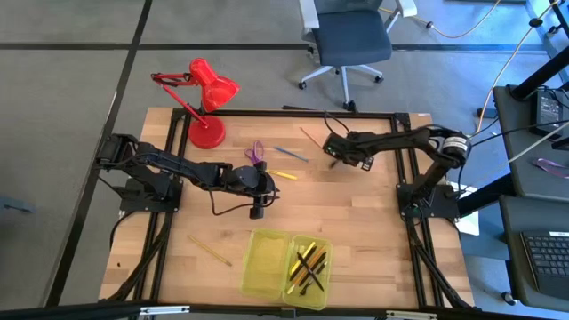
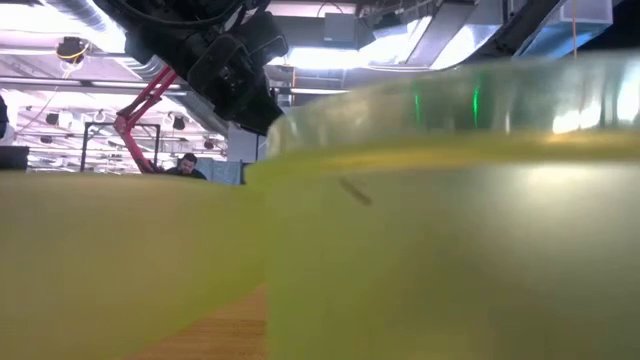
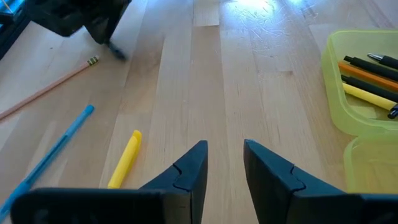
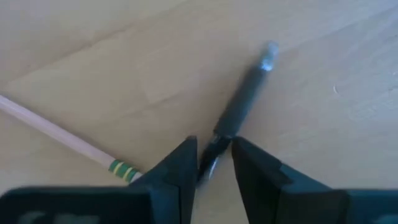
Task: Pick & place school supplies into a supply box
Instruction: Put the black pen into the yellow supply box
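The yellow-green supply box [image 1: 286, 267] lies open at the near edge, with several pens [image 1: 308, 265] in its right half; it also shows in the left wrist view [image 3: 364, 74]. My right gripper [image 1: 334, 157] is far of centre, shut on a black pen [image 4: 244, 99], beside a tan pencil [image 4: 62, 140]. My left gripper [image 3: 224, 163] is open and empty above the table's middle [image 1: 267, 184]. Near it lie a yellow pen [image 3: 125, 158], a blue pen [image 3: 53, 146] and purple scissors [image 1: 256, 153]. A yellow pencil [image 1: 209, 251] lies near left. My right gripper pinches the black pen near one end [image 4: 217, 138] between its two fingertips. The pen runs on forward past the fingers, roughly in line with them, to a silver tip [image 4: 268, 53]. I cannot tell whether the pen is clear of the table.
A red desk lamp [image 1: 206, 100] stands at the far left corner. In the low view the box's wall [image 2: 450, 230] fills most of the picture. Bare wood lies between the two grippers and the box.
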